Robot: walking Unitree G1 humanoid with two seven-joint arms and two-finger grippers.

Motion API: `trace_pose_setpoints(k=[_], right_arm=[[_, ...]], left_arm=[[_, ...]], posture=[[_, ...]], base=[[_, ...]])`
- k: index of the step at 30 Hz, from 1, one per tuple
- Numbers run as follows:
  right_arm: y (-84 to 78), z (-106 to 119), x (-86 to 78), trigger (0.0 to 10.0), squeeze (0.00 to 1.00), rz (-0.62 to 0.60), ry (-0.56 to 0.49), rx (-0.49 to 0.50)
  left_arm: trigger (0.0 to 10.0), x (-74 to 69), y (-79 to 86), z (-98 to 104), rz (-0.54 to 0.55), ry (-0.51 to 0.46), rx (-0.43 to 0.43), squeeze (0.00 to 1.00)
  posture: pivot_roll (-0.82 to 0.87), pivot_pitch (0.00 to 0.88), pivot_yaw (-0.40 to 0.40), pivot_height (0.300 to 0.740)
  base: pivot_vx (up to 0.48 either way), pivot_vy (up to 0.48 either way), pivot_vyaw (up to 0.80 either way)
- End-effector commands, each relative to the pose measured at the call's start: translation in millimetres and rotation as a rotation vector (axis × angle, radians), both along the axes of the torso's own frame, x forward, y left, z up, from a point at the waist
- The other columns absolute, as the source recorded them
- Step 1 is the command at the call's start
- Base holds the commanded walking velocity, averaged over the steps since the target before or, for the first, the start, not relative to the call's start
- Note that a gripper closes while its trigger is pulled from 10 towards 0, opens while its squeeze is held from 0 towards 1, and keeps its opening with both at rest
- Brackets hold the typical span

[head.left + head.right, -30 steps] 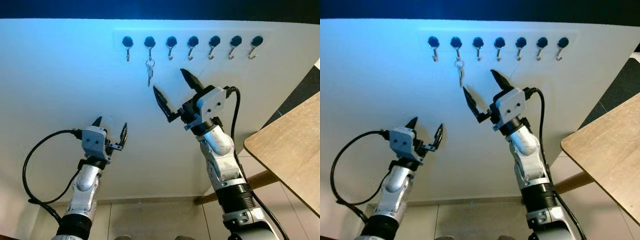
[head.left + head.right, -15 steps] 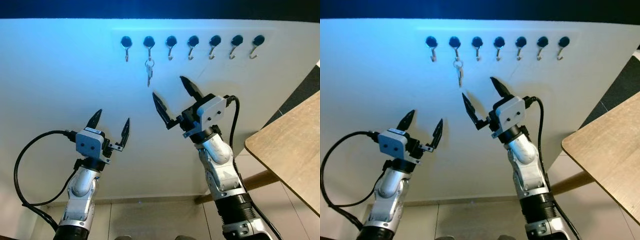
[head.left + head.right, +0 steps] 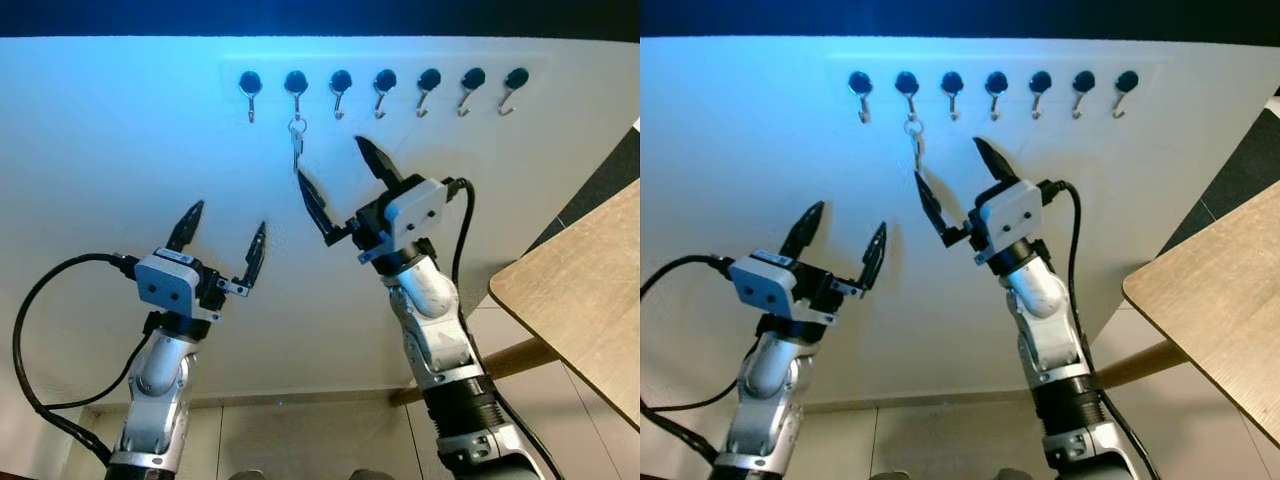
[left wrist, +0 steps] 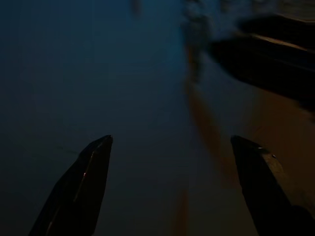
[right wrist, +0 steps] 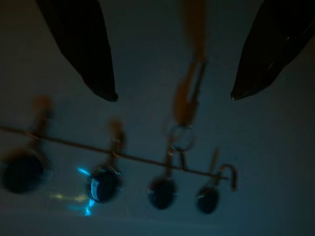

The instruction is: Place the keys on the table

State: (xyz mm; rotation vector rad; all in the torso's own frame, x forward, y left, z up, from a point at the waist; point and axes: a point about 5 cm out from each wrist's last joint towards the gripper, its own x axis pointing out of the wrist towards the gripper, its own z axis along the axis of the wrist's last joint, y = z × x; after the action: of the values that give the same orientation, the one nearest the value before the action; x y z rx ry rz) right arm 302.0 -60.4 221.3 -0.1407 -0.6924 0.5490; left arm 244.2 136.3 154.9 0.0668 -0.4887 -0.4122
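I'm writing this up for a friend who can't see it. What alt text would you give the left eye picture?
A robot's right gripper, fingers spread open, reaches up a white wall toward a set of keys hanging from the second of seven hooks. Its left gripper, also open, is raised lower down. A wooden table edge juts in on the right.

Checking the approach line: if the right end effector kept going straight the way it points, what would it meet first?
Probably the keys, hanging just beyond the open right end effector; depth is uncertain.
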Motion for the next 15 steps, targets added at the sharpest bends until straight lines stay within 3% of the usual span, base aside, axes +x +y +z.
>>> trace_pose_setpoints(k=[1, 2, 3, 4, 15], right_arm=[[5.1, -3, 2.5, 10.0, 0.69, -0.011, 0.005, -0.034], [5.1, -3, 2.5, 10.0, 0.69, -0.011, 0.005, -0.034], [7.1, -2, 3.7, 10.0, 0.56, -0.014, 0.004, -0.045], [9.2, -2, 5.1, 10.0, 0.00, -0.020, -0.002, -0.061], [21.3, 4, 9.4, 10.0, 0.00, -0.069, -0.078, -0.156]], left_arm=[[10.0, -3.7, -1.6, 0, -0.019, 0.012, 0.001, 0.00], [10.0, -3.7, -1.6, 0, -0.019, 0.012, 0.001, 0.00], [10.0, -4.0, -2.3, 1, -0.022, 0.012, 0.002, 0.00], [10.0, -4.0, -3.5, 2, -0.024, 0.010, 0.002, 0.00], [10.0, -4.8, -6.2, 5, -0.025, 0.008, 0.002, 0.00]], posture=[[0.02, 0.078, -0.028, 0.740], [0.02, 0.078, -0.028, 0.740], [0.02, 0.078, -0.028, 0.740], [0.02, 0.079, -0.028, 0.740], [0.03, 0.081, -0.038, 0.740]], base=[[0.000, 0.000, 0.00], [0.000, 0.000, 0.00], [0.000, 0.000, 0.00], [0.000, 0.000, 0.00], [0.000, 0.000, 0.00]])
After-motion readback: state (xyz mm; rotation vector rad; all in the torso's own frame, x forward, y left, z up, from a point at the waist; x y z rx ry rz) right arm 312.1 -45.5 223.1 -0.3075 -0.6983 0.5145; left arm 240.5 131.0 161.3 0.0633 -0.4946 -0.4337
